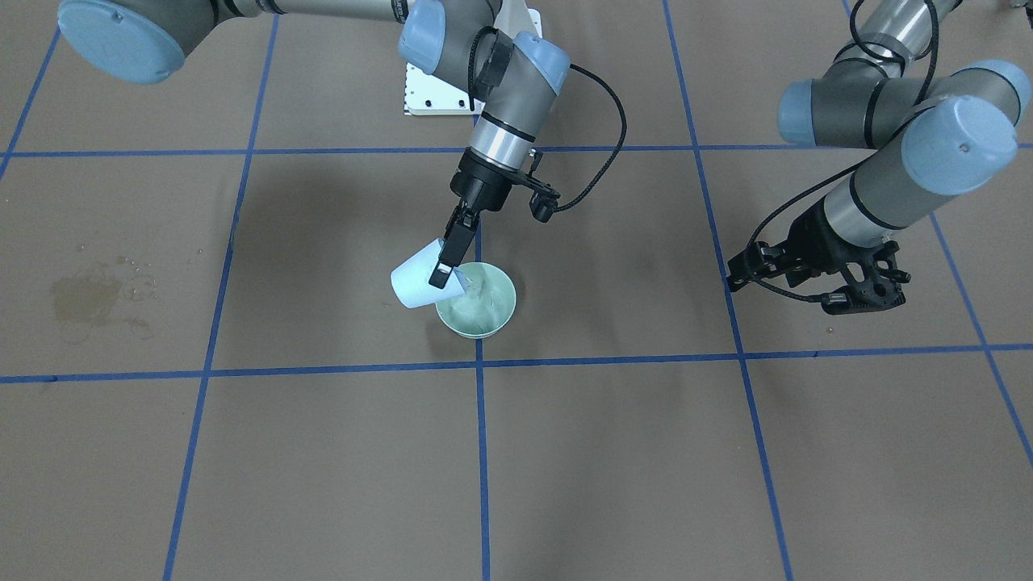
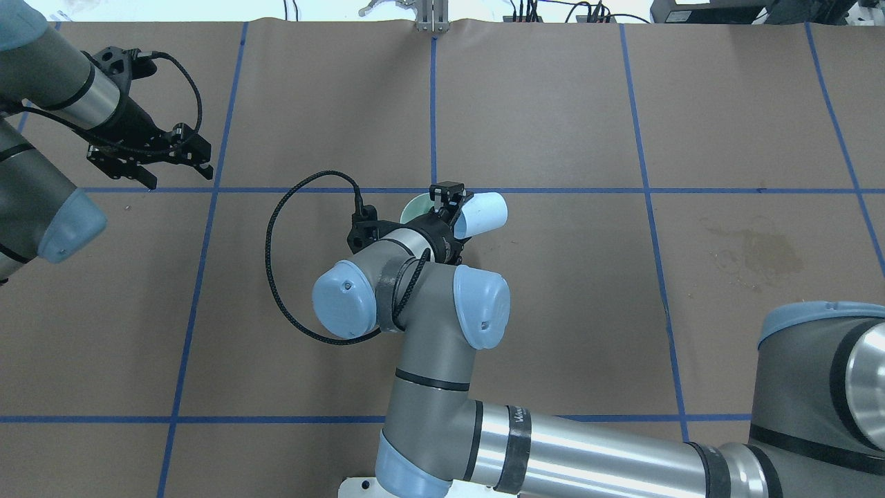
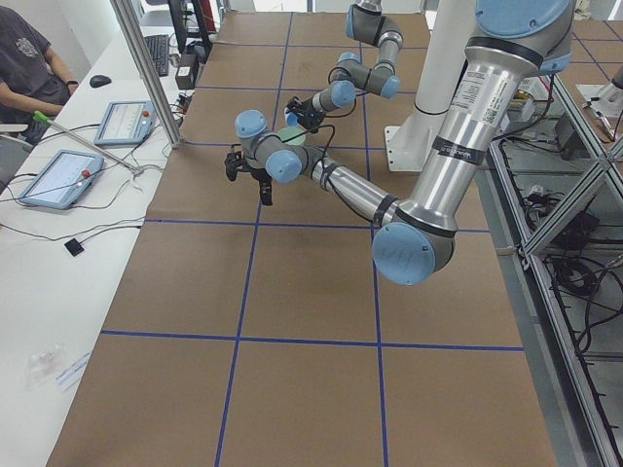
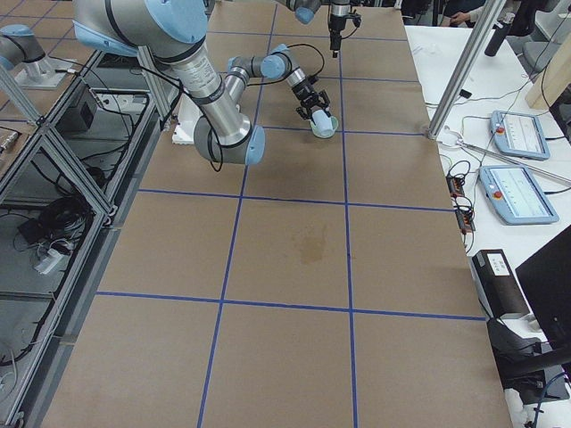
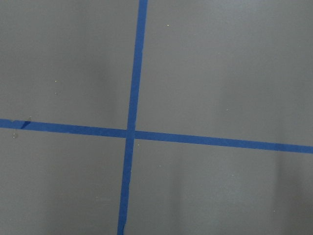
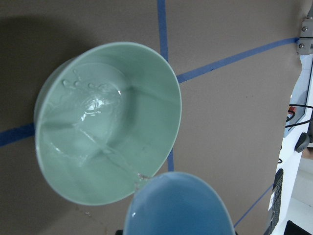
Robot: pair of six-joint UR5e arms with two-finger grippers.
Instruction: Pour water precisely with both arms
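Jaws of the black two-finger right claw point(image 1: 442, 273) are closed around the sides of a glossy pale blue cup point(image 1: 411, 286). The cup is tipped almost onto its side, its lip hanging just over the near rim of a round pale green glazed bowl point(image 1: 494, 313) directly below the claw. In the right wrist view the water point(image 6: 95, 105), clear and colourless, runs in a thin thread from the cup's lip down the bowl's inner wall and lies rippling with white glints in the bottom. The bowl stands on a strip of blue tape point(image 1: 482, 452) that grids the brown paper-covered table point(image 1: 629, 468). Out beyond the cup's base a dull damp stain point(image 1: 85, 294) marks the paper. Well apart, the black left claw point(image 2: 177, 171) hangs over a tape crossing; its fingers look spread, with nothing between them.
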